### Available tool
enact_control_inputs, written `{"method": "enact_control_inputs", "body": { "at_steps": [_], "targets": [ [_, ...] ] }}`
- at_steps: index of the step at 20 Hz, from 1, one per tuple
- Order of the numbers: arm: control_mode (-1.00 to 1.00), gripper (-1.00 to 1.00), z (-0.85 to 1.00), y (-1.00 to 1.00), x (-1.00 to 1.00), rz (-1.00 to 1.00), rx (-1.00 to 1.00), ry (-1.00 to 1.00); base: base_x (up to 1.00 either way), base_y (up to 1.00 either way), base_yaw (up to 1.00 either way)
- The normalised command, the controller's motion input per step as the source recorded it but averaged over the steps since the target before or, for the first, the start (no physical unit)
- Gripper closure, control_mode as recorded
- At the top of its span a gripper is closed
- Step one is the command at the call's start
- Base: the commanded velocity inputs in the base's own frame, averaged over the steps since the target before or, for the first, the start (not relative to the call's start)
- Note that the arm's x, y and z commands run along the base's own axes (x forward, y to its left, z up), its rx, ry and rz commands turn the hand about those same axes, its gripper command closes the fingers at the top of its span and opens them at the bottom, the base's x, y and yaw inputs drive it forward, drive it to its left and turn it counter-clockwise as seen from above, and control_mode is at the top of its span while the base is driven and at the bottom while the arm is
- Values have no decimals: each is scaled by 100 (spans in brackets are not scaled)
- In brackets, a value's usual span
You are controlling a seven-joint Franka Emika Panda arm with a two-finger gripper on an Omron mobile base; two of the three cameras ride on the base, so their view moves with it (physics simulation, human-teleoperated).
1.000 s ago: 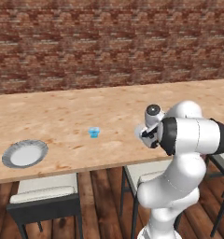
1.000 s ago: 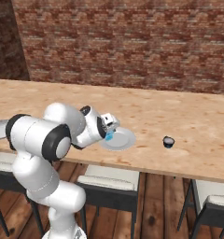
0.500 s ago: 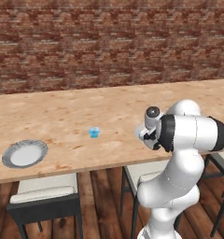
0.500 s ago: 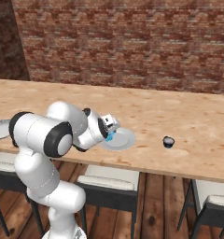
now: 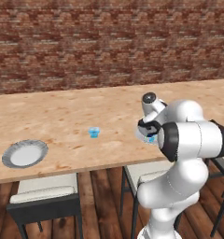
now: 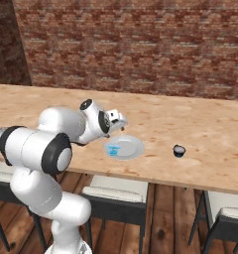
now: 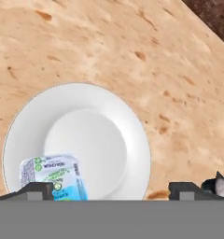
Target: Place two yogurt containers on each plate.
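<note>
Gripper jaws stand wide apart over the round white plate at lower left of the hand view, gripping nothing. One small light-blue yogurt tub sits on that plate's near rim. Left base view: another light-blue tub stands mid-table, and a second grey-rimmed plate lies at far left.

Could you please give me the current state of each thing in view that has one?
Light-blue yogurt tub on the near plate: resting upright on the plate, released.
Near round white plate: holds one tub.
Second light-blue tub: standing on the wooden table.
Far grey-rimmed plate: empty.
Gripper: open above the near plate.
</note>
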Motion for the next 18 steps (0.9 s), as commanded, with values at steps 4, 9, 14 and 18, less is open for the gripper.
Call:
{"method": "enact_control_inputs", "body": {
  "at_steps": [4, 9, 14, 18],
  "targets": [
    [-100, -100, 76, -48, 0, -21, 8, 16, 0, 0, 0],
    [-100, -100, 1, -100, -45, -29, 8, 4, 0, 0, 0],
    [-100, -100, -28, -100, -58, -31, 4, 0, 0, 0, 0],
    [-100, -100, -21, -100, -45, -27, 2, -10, 0, 0, 0]
  ]
}}
